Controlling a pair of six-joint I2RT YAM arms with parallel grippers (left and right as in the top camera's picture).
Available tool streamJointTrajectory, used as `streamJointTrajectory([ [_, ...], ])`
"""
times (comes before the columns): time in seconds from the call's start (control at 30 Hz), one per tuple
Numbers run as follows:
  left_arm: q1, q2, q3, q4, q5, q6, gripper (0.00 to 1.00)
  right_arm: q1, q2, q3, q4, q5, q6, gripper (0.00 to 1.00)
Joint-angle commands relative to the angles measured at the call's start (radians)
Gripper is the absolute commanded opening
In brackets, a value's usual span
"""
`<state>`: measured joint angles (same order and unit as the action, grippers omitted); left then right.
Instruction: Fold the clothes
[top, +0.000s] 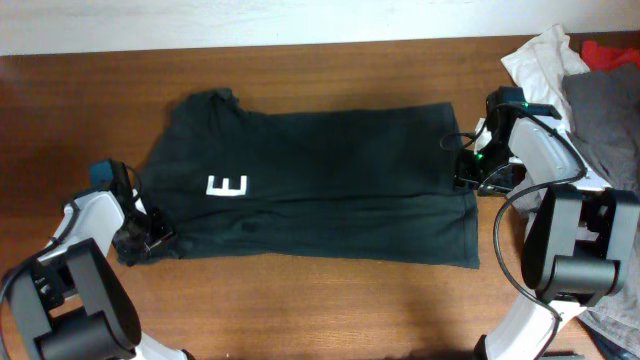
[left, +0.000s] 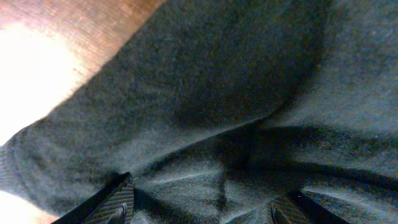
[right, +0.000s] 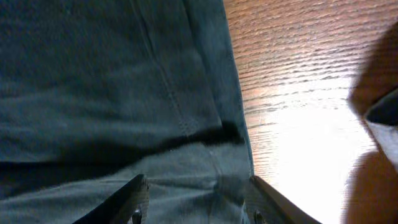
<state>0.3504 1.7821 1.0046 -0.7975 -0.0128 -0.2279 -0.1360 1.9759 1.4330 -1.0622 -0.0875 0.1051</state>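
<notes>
The clothes (top: 320, 180), a black T-shirt, lie flat across the table, folded lengthwise, with one white letter (top: 226, 186) showing near the left end. My left gripper (top: 150, 238) sits at the shirt's lower left corner. In the left wrist view the left gripper (left: 202, 211) is open, and wrinkled dark cloth (left: 236, 93) fills the space between its fingertips (left: 118, 205). My right gripper (top: 468, 168) is at the shirt's right edge. In the right wrist view the right gripper (right: 196, 208) is open and straddles the hem (right: 236, 134) next to bare wood.
A pile of other garments lies at the back right: a white one (top: 540, 55), a grey one (top: 605, 110) and a red one (top: 610, 50). The wooden table (top: 300, 300) shows in front of the shirt. Cables trail from the right arm (top: 560, 230).
</notes>
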Motion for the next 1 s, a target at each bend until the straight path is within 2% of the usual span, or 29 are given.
streamJointTrajectory([
  [0.0, 0.010, -0.029, -0.056, -0.027, -0.096, -0.011, 0.66, -0.001, -0.026, 0.016, -0.006, 0.008, 0.006, 0.55],
  [0.2, 0.010, -0.188, -0.056, -0.028, -0.094, -0.011, 0.68, -0.001, -0.097, 0.019, -0.008, 0.008, 0.004, 0.55],
  [0.3, 0.010, -0.263, -0.056, -0.034, -0.049, -0.011, 0.80, -0.001, -0.142, 0.019, -0.008, 0.008, 0.003, 0.56],
  [0.43, 0.010, -0.351, -0.056, -0.019, 0.040, -0.004, 0.86, -0.001, -0.188, 0.019, -0.008, 0.007, 0.003, 0.56],
  [0.5, 0.010, -0.377, -0.053, 0.010, 0.123, 0.061, 0.86, -0.001, -0.204, 0.019, -0.008, -0.021, -0.012, 0.56],
  [0.67, 0.007, -0.389, 0.022, 0.019, 0.235, 0.147, 0.86, 0.013, -0.250, 0.032, -0.008, -0.109, -0.060, 0.57],
  [0.83, -0.034, -0.374, 0.158, 0.030, 0.247, 0.222, 0.87, 0.058, -0.275, 0.089, -0.033, -0.201, -0.138, 0.65],
  [0.87, -0.047, -0.359, 0.192, 0.034, 0.255, 0.245, 0.93, 0.071, -0.275, 0.106, -0.046, -0.223, -0.158, 0.65],
  [0.97, -0.078, -0.274, 0.307, 0.033, 0.261, 0.291, 0.99, 0.108, -0.275, 0.134, -0.065, -0.234, -0.178, 0.66],
])
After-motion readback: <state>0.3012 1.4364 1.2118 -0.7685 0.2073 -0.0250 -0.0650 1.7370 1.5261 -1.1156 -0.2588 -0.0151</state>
